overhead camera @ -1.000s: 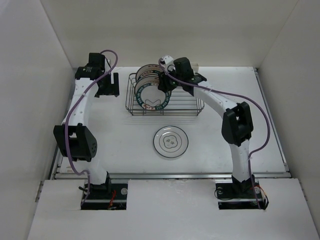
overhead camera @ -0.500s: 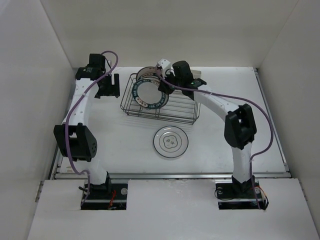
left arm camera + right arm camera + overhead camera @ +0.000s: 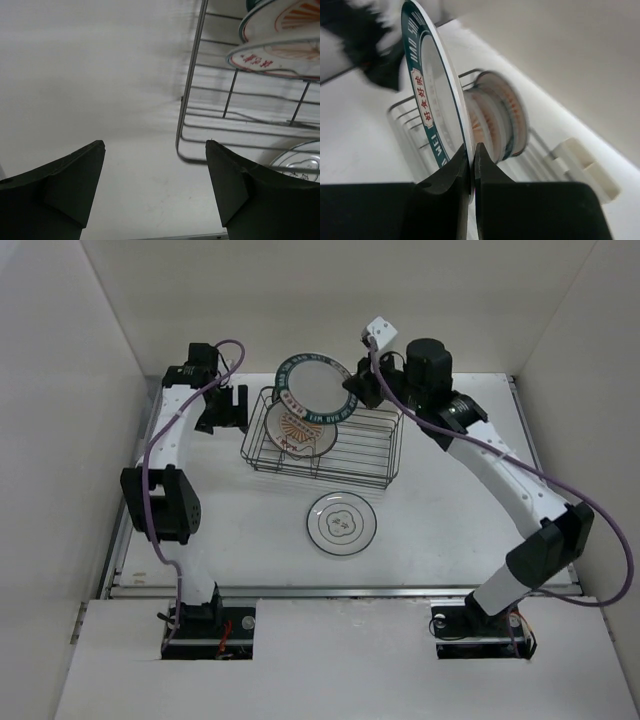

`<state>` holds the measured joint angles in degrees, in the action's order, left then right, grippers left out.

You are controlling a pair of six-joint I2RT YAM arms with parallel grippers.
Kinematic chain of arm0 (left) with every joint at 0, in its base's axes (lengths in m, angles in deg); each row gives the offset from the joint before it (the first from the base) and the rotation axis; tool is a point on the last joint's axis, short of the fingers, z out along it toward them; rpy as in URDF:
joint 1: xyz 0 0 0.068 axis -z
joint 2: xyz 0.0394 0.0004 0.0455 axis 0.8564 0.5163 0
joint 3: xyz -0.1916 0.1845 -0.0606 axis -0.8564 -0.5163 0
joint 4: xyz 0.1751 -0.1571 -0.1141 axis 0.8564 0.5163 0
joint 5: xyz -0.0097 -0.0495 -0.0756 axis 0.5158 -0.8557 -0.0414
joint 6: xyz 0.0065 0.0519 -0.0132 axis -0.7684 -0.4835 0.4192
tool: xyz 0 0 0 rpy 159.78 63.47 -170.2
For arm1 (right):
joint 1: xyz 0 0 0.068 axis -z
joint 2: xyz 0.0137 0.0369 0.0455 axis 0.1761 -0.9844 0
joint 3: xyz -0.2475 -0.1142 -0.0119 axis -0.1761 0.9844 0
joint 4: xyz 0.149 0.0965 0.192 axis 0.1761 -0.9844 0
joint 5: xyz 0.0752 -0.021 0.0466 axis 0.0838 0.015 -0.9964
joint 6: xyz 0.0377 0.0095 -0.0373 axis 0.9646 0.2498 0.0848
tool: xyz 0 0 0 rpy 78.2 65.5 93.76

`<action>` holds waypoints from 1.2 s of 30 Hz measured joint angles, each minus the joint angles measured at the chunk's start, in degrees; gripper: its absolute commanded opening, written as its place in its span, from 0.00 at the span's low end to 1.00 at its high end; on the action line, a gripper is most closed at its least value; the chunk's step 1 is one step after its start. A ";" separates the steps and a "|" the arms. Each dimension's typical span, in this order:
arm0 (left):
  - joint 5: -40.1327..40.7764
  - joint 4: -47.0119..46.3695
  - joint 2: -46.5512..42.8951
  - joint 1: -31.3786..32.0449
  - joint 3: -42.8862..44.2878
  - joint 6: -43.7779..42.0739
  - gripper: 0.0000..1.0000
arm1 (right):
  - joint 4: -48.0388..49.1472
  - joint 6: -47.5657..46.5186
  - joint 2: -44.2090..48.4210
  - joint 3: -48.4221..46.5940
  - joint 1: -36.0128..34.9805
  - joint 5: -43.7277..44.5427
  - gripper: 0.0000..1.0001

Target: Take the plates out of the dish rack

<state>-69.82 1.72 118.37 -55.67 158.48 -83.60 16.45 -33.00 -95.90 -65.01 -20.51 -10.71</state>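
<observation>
Plate (image 3: pixel 437 110), teal rim lettered "WEI", red Chinese characters, pinched by right gripper (image 3: pixel 471 150); left gripper (image 3: pixel 155 145) spread wide.

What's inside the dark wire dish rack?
White plates with orange centres stand in the dark wire dish rack. The teal-rimmed plate held by the right gripper partly covers them, hiding their count.

Right fingers (image 3: pixel 351 397) pinching teal-rimmed plate (image 3: pixel 312 387) above dish rack (image 3: pixel 350 456), second plate (image 3: pixel 342 523) on table (image 3: pixel 450 530)
</observation>
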 measured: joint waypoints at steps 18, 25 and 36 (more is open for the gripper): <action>-6.75 3.52 19.71 2.49 11.37 0.72 0.00 | -8.26 16.15 9.53 46.47 -0.15 -22.51 0.00; -6.71 0.87 18.23 2.25 8.39 3.98 0.00 | -1.88 21.33 8.44 47.45 0.98 -22.45 0.00; -9.86 -9.03 9.77 1.03 -5.97 17.73 0.00 | 1.20 28.00 6.25 50.31 5.95 -21.73 0.00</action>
<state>-79.67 -7.31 128.14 -54.64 152.51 -65.87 17.65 -5.00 -89.65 -14.69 -14.56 -32.44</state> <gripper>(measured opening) 0.066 0.086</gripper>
